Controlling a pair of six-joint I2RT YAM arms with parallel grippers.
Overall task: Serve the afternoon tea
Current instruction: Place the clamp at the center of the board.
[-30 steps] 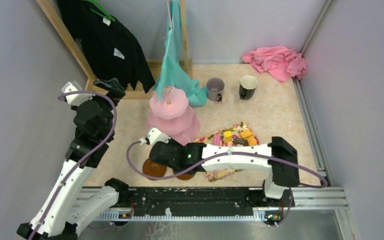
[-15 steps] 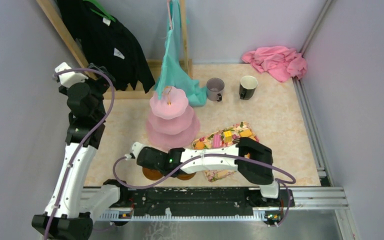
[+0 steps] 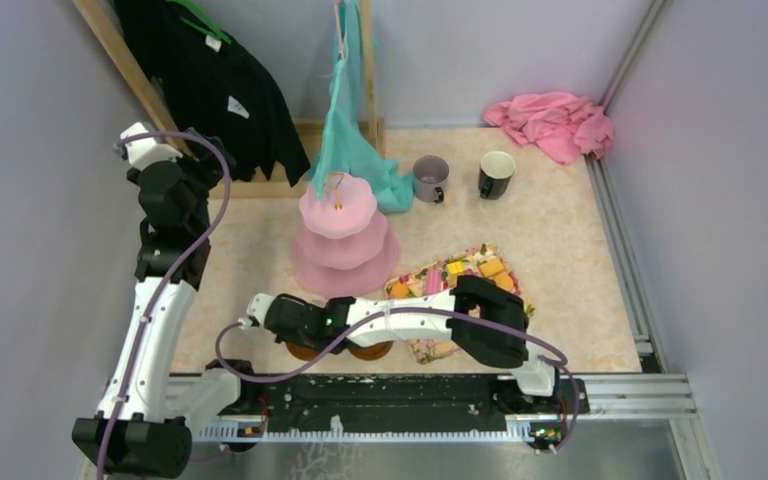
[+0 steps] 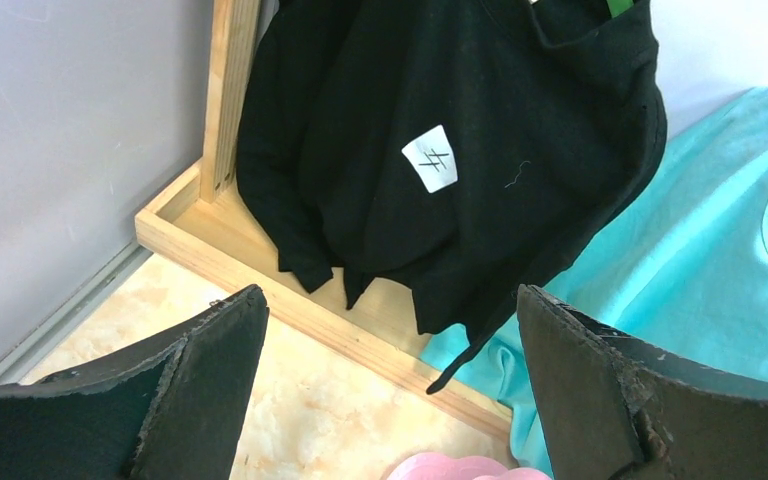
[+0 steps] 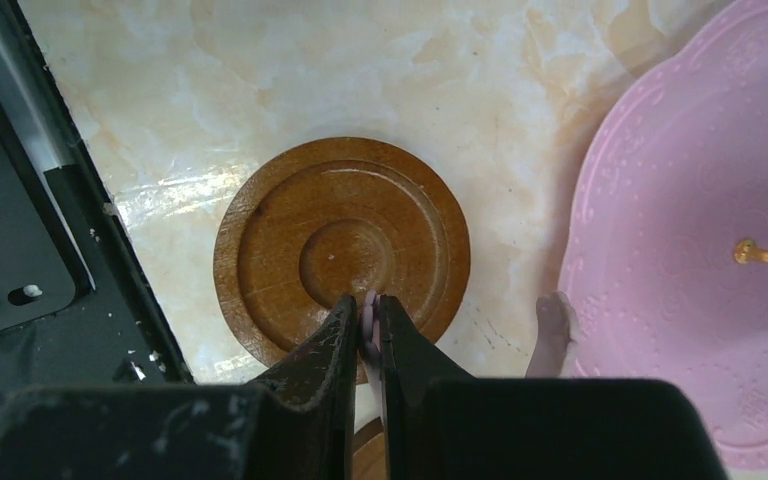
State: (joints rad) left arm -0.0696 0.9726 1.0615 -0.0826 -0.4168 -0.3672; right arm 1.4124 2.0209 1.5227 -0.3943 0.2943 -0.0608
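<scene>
Right gripper (image 5: 365, 305) is pinched narrow on a thin pink piece (image 5: 368, 322), too hidden to identify, above one brown disc (image 5: 290, 240) at the near table edge. The arm mostly covers the second disc (image 3: 372, 350) and part of the toy cakes (image 3: 465, 270). The pink stand (image 5: 690, 250) sits just beyond the disc, not touching. Left gripper (image 4: 390, 300) stands wide open by the wooden frame (image 4: 260, 270), far left. Bare tabletop (image 3: 560, 250) runs between the cakes and the far mugs (image 3: 430, 177).

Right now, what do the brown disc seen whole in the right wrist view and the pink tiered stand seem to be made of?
Brown disc: looks like turned wood with a varnish; brown grain streaks, concentric rings and a glossy reflection show. Pink stand: probably moulded plastic, though glazed ceramic is possible; the surface is smooth and evenly pink, with a fine raised pattern and a scalloped rim.
</scene>
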